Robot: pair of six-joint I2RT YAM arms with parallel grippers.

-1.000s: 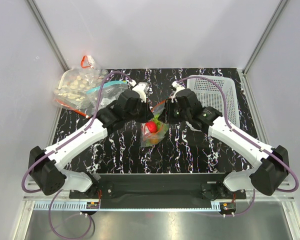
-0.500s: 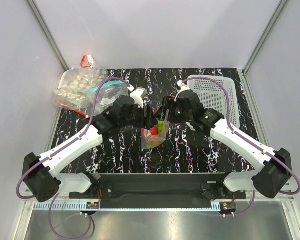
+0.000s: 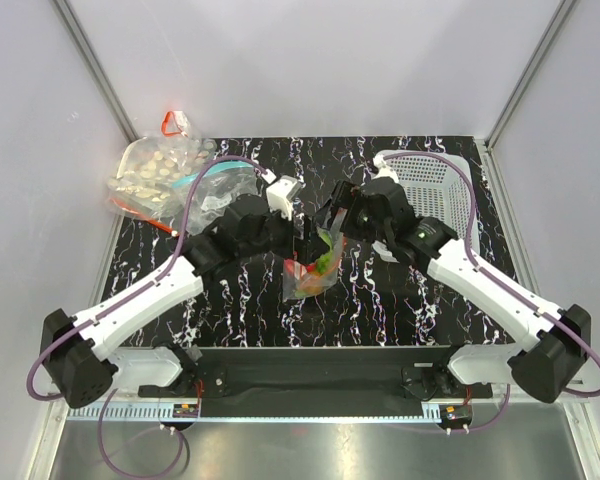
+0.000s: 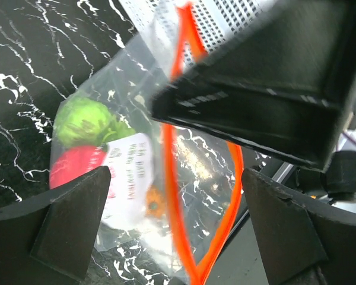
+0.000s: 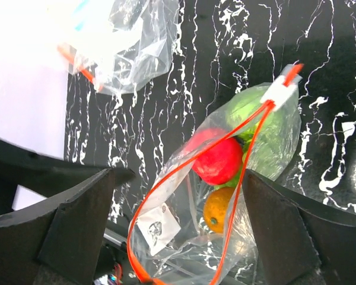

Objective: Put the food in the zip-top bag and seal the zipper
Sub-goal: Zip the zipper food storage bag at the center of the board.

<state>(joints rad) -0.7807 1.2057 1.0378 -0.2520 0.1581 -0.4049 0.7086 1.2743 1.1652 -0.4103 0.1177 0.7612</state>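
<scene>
As both arms slant in from 7 and 5 o'clock to meet at mid-table, the left gripper [image 3: 301, 240] and right gripper [image 3: 330, 221] flank the zip-top bag [image 3: 307, 278], which lies just toward 6 o'clock of them. A second ago both pinched its mouth; now they have let go.

Left wrist: fingers spread wide, holding nothing; the zipper [image 4: 168, 178] gapes in a loop.

Right wrist: fingers equally wide apart; the food [image 5: 220, 161] sits inside the bag.

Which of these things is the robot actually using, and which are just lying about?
In the job: zip-top bag, its red-orange zipper, toy food inside it.
Lying about: white basket, bag of beige pieces, teal-zipper bag.
</scene>
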